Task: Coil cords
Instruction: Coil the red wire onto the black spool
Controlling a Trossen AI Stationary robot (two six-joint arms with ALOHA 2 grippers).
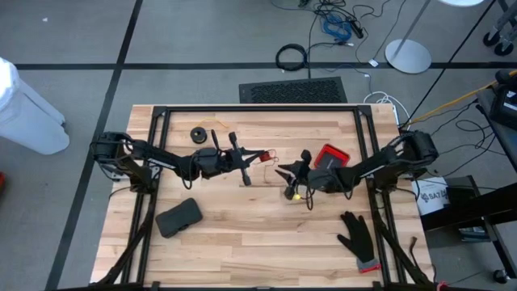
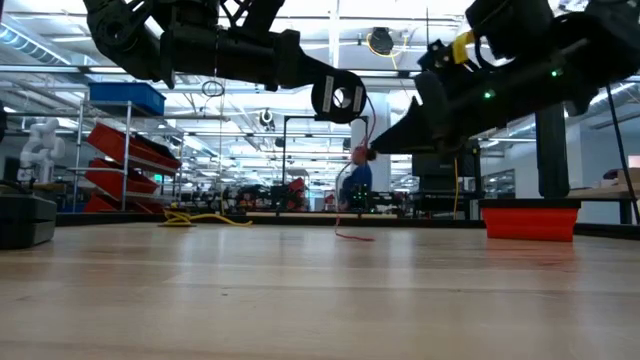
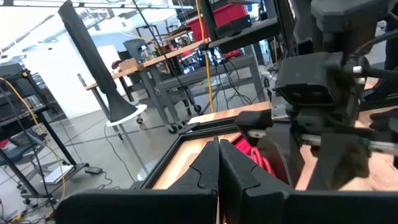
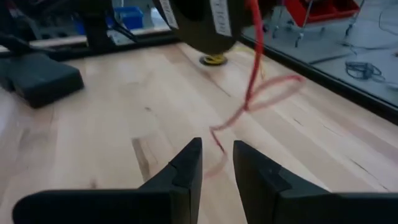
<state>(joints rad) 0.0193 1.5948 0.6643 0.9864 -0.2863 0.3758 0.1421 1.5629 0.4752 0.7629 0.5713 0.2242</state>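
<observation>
Low view: wooden table (image 2: 300, 290), shelved room behind; left jaws pressed together, right jaws parted.

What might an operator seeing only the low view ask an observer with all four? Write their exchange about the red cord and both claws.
Operator: Is the right claw gripping the red cord?
Observer: No. Its wrist view shows it open, the cord looping ahead of it.
Operator: And the left claw?
Observer: Its wrist view shows it shut.
Operator: Anything my view misses?
Observer: From above, a black glove lies on the table, right side.
</observation>
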